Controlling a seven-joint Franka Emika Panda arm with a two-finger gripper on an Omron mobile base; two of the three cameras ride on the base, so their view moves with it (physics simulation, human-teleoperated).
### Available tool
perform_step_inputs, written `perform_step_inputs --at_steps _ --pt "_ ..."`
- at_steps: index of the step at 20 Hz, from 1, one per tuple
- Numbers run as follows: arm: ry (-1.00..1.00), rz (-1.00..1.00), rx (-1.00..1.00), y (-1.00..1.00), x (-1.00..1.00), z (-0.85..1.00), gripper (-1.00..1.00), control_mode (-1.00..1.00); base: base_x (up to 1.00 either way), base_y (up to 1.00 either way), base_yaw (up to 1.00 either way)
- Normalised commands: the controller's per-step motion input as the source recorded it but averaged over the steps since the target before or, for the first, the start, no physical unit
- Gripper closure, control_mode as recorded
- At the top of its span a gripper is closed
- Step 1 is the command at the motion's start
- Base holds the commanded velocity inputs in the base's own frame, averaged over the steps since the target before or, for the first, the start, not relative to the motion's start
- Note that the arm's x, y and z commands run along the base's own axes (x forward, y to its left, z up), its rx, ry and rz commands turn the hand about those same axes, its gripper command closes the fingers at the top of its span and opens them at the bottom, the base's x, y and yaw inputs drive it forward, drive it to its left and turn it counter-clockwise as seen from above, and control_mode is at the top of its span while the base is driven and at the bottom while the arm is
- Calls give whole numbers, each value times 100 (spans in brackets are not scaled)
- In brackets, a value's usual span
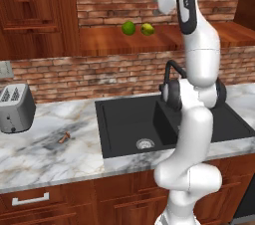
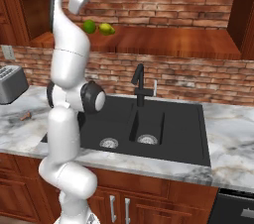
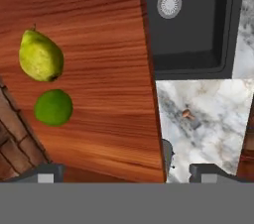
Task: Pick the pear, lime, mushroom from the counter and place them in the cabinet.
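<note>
Hand view: pear point(image 3: 40, 55) & lime point(image 3: 53, 107) on cabinet point(image 3: 109, 44) floor, end effector point(image 3: 126, 172) wide apart, empty; no legible text.

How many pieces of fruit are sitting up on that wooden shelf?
2. The lime and the pear lie side by side, apart, on the cabinet floor near the brick back. The mushroom, no fruit, lies on the counter.

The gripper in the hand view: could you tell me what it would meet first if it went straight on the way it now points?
Probably the cabinet floor near its front edge, clear of the pear and lime; depth is uncertain.
</note>
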Motion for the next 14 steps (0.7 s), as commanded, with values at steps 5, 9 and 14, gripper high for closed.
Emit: perform_step_inputs --at_steps 5,9,14 --pt "-19 0 -12 -31 -100 -100 -100 -100 0 0 0" --pt "-23 0 -12 -36 -100 -100 -100 -100 0 0 0" --pt "-20 0 -5 -26 -100 -100 -100 -100 0 0 0"
